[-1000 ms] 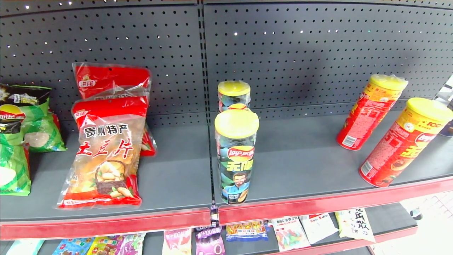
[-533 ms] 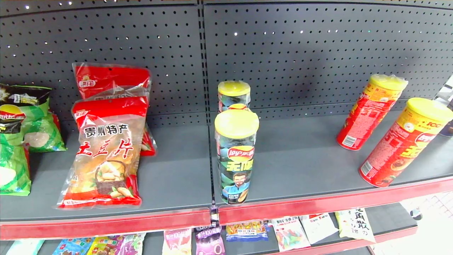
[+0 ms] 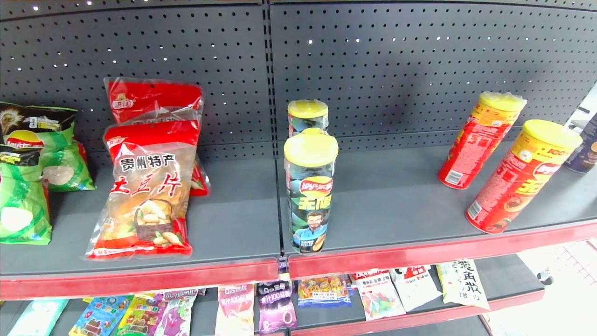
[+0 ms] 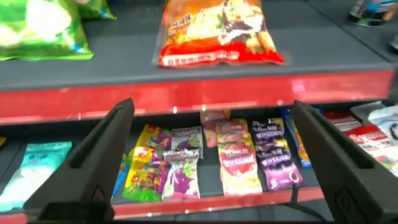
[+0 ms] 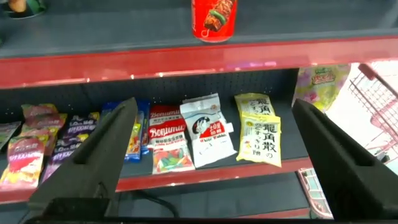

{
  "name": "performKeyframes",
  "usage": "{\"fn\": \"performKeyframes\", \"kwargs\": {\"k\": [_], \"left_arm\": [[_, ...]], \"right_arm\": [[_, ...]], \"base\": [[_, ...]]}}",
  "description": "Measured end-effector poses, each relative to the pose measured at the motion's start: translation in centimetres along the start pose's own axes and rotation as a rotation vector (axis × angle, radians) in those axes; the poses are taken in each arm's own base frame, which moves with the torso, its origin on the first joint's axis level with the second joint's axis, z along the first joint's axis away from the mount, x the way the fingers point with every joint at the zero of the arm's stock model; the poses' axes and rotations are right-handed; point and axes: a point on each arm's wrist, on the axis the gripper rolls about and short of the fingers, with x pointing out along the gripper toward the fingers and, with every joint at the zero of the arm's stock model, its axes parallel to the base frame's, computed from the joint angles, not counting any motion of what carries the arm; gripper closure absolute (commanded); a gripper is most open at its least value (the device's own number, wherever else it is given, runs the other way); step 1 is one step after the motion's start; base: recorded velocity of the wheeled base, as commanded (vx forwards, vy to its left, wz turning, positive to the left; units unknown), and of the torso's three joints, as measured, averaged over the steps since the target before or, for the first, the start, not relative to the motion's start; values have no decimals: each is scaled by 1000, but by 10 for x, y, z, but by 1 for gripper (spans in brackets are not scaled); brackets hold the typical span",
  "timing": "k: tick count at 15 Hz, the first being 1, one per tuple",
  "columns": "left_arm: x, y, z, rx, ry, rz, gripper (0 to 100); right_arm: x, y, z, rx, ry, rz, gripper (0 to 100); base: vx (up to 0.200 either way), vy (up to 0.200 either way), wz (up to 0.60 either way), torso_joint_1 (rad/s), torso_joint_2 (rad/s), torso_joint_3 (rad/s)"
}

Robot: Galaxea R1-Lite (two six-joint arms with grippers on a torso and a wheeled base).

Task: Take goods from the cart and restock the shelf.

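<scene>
Fronting dark pegboard (image 3: 396, 70), the grey red-edged shelf (image 3: 396, 205) holds bags (image 3: 147, 186) and canisters (image 3: 310, 186).

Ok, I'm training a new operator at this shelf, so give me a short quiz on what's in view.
1. True or false: the front green can stands upright near the shelf edge.
2. How many red cans stand on that shelf? A one, B two, C four.
3. Fill in: the left tool and right tool are both ____.
Key: 1 true; 2 B; 3 open.
</scene>
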Motion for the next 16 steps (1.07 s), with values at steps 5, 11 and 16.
{"fn": "performKeyframes", "kwargs": {"k": [5, 11, 16], "left_arm": [[0, 0, 0, 0, -1, 0, 0], [0, 0, 0, -7, 0, -1, 0], [0, 0, 0, -8, -1, -1, 0]], "right_arm": [[0, 0, 0, 0, 0, 0, 0], [0, 0, 0, 1, 0, 1, 0], [0, 0, 0, 3, 0, 1, 0]], "base": [[0, -120, 0, 4, 2, 3], [0, -200, 0, 7, 2, 2], [0, -200, 0, 1, 2, -1]]}}
